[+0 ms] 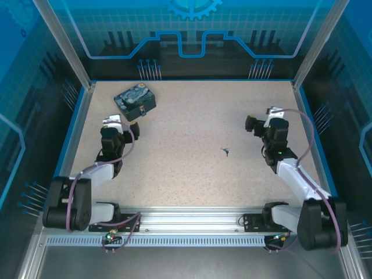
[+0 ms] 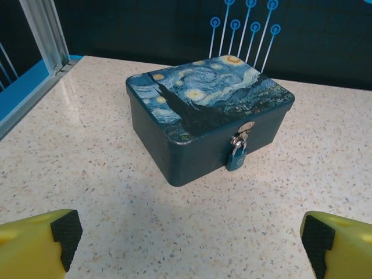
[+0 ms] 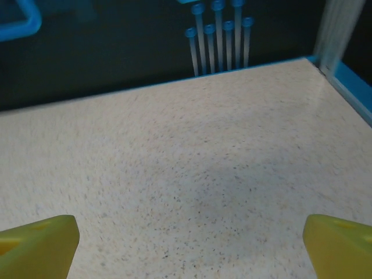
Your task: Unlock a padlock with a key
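The tiny bluish-grey padlock (image 2: pixel 237 157) hangs shut from the silver hasp on the front of the painting-print box (image 2: pixel 209 107), which stands at the back left of the table (image 1: pixel 135 99). From above the padlock (image 1: pixel 142 110) is a small speck on the box's near side. My left gripper (image 2: pixel 192 247) is open just short of the box, its yellow fingers (image 2: pixel 38 241) wide apart and holding nothing. The key (image 1: pixel 225 151), a thin dark sliver, lies alone on the table right of centre. My right gripper (image 3: pixel 189 247) (image 1: pixel 263 120) is open over bare table, up and to the right of the key.
The speckled table (image 1: pixel 192 180) is fenced by blue-edged walls with metal posts at the back corners (image 1: pixel 87 87). The right wrist view faces the back right corner post (image 3: pixel 337 35). Wide bare room lies between the two arms around the key.
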Robot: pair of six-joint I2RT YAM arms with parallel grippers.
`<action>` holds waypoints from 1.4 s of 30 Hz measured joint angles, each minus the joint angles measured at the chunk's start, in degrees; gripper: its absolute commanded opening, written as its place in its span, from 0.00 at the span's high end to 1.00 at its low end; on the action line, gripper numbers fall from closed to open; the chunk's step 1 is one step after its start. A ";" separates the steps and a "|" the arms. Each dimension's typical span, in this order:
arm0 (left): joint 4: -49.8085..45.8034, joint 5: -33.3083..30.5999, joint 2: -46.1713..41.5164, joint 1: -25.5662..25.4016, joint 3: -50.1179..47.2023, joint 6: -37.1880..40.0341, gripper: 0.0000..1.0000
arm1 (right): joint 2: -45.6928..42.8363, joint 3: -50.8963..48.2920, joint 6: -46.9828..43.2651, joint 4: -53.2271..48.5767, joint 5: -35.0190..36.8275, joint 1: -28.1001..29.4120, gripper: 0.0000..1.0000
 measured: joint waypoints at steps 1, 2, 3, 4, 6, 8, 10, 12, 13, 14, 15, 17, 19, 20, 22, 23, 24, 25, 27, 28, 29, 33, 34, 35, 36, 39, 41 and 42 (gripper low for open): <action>-4.04 -0.13 -1.46 0.00 1.84 -1.20 0.01 | -1.64 1.31 3.06 -3.32 -0.44 -2.14 0.00; -7.74 -0.13 -2.43 0.00 3.89 -2.43 0.01 | -2.67 2.05 4.92 -5.46 -0.68 -3.61 0.00; -11.76 -0.13 -3.15 0.00 6.47 -3.87 0.01 | -3.76 3.04 7.04 -8.61 -1.11 -5.18 0.00; -16.09 -0.11 -3.45 0.00 9.57 -5.42 0.01 | -4.26 4.00 8.48 -11.32 -1.38 -5.77 0.00; -24.04 0.11 -3.04 0.00 15.91 -8.28 0.01 | -3.76 6.60 9.94 -17.14 -2.71 -5.18 0.00; -31.21 0.50 -1.03 0.00 22.60 -10.27 0.01 | -2.01 9.46 10.27 -22.10 -4.90 -3.96 0.00; -36.00 0.83 2.03 0.00 28.52 -11.82 0.01 | 0.26 11.93 10.40 -25.53 -7.58 -2.58 0.00; -43.10 1.57 6.25 0.00 34.49 -12.66 0.01 | 2.75 14.19 10.60 -29.81 -9.99 -0.46 0.00; -45.79 2.08 9.99 0.00 38.73 -12.70 0.01 | 4.46 15.56 10.62 -31.26 -11.28 1.31 0.00; -47.50 2.29 13.07 0.00 42.01 -12.70 0.01 | 5.88 16.50 10.64 -32.22 -12.17 3.10 0.00; -49.75 2.54 16.87 0.00 46.05 -12.68 0.01 | 7.39 17.35 10.73 -33.29 -13.14 5.55 0.00; -53.57 2.93 23.34 0.00 52.70 -12.61 0.01 | 8.98 18.01 10.93 -34.73 -14.10 9.66 0.00; -56.98 3.13 28.98 0.00 58.62 -12.48 0.01 | 9.68 18.18 11.43 -36.11 -14.14 13.94 0.00; -58.14 3.13 31.47 0.02 61.26 -12.39 0.01 | 9.77 18.21 11.65 -36.59 -13.73 15.63 0.00; -60.61 3.13 36.76 0.09 67.30 -12.07 0.01 | 9.94 18.49 11.89 -37.57 -13.05 19.19 0.00; -61.18 3.13 38.71 0.11 69.48 -11.96 0.01 | 9.99 18.58 11.91 -37.73 -12.94 20.41 0.00; -62.42 3.13 41.20 0.17 72.57 -11.78 0.01 | 9.99 18.58 11.89 -37.79 -13.11 21.33 0.00; -63.49 3.13 43.60 0.28 75.65 -11.45 0.01 | 9.97 18.58 11.89 -37.86 -13.33 21.79 0.00; -64.96 3.13 47.91 0.50 81.48 -10.86 0.01 | 9.84 18.53 11.89 -37.79 -13.62 22.05 0.00; -65.83 3.15 50.31 0.63 84.94 -10.67 0.01 | 9.57 18.45 11.89 -37.75 -13.94 22.10 0.00; -66.53 3.13 52.46 0.79 87.89 -10.58 0.01 | 9.18 18.34 11.89 -37.75 -14.21 22.10 0.00; -69.55 3.10 61.02 1.36 99.91 -9.62 0.01 | 6.32 17.68 11.58 -37.97 -14.80 22.18 0.00; -70.36 3.10 63.14 1.46 102.82 -9.44 0.01 | 5.60 17.68 11.43 -38.05 -14.78 22.18 0.00; -71.06 3.10 64.89 1.55 105.09 -9.35 0.01 | 4.94 17.68 11.23 -38.25 -14.69 22.18 0.00; -71.76 3.10 66.82 1.64 107.56 -9.27 0.01 | 4.33 17.68 11.10 -38.51 -14.62 22.18 0.00; -72.41 3.10 70.40 1.70 110.95 -9.16 0.01 | 2.60 17.68 10.56 -39.30 -14.47 22.21 0.00; -72.74 3.10 71.58 1.75 111.60 -9.11 0.01 | 1.33 17.68 10.27 -39.76 -14.40 22.18 0.00; -73.05 3.10 72.24 1.79 112.08 -8.98 0.01 | 0.68 17.68 10.14 -40.00 -14.40 22.18 0.00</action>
